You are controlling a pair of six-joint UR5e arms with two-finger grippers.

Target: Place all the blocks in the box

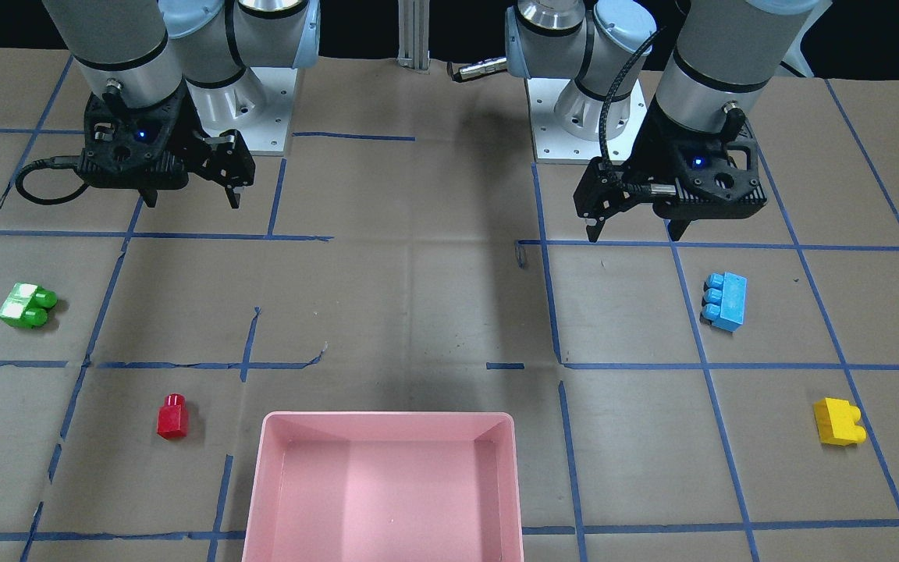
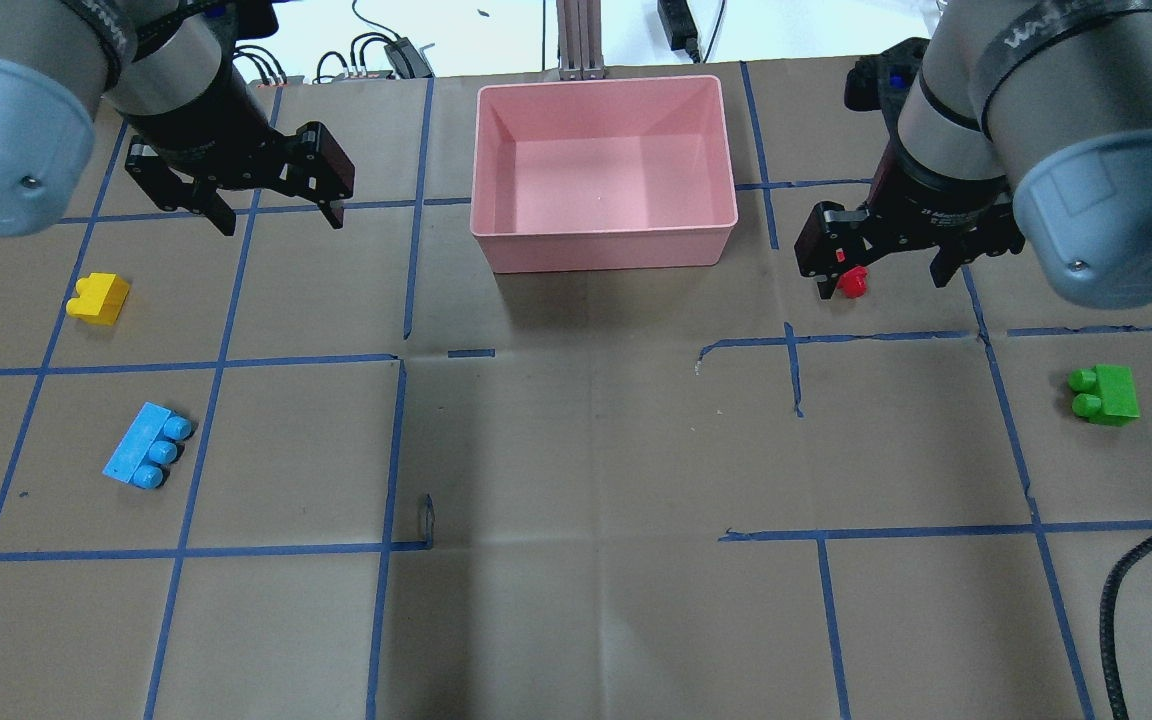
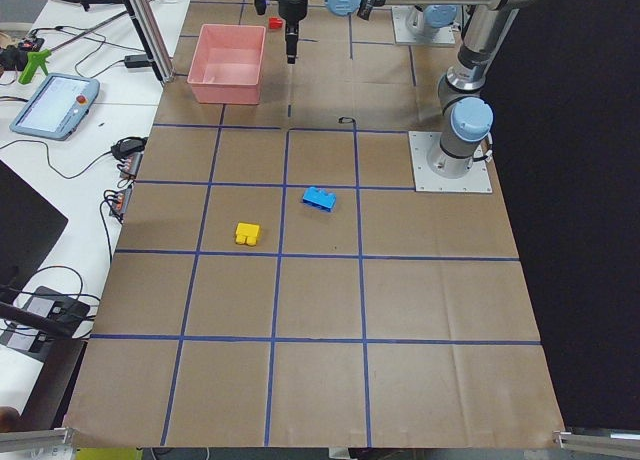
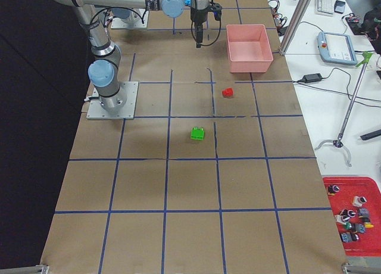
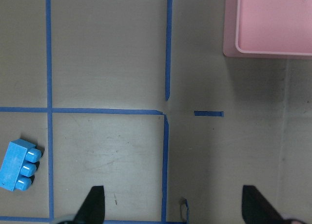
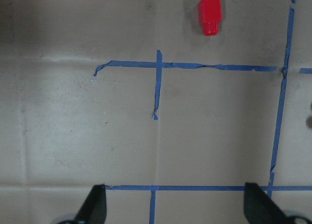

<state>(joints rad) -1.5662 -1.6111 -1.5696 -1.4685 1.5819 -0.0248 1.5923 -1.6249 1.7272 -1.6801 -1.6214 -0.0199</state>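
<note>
The pink box (image 1: 387, 420) stands empty at the table's far middle in the overhead view (image 2: 604, 245). The yellow block (image 2: 99, 298) and the light-blue block (image 2: 148, 446) lie on my left side. The red block (image 2: 852, 282) and the green block (image 2: 1104, 394) lie on my right side. My left gripper (image 2: 282, 225) is open and empty, held above the table left of the box; its wrist view shows the light-blue block (image 5: 20, 165). My right gripper (image 2: 882, 286) is open and empty, held above the table near the red block (image 6: 210, 16).
Blue tape lines grid the brown paper table cover. A black cable (image 2: 1136, 590) curls in at the near right. The two arm bases (image 1: 254, 117) stand at the robot's edge. A metal post (image 2: 576, 40) rises behind the box.
</note>
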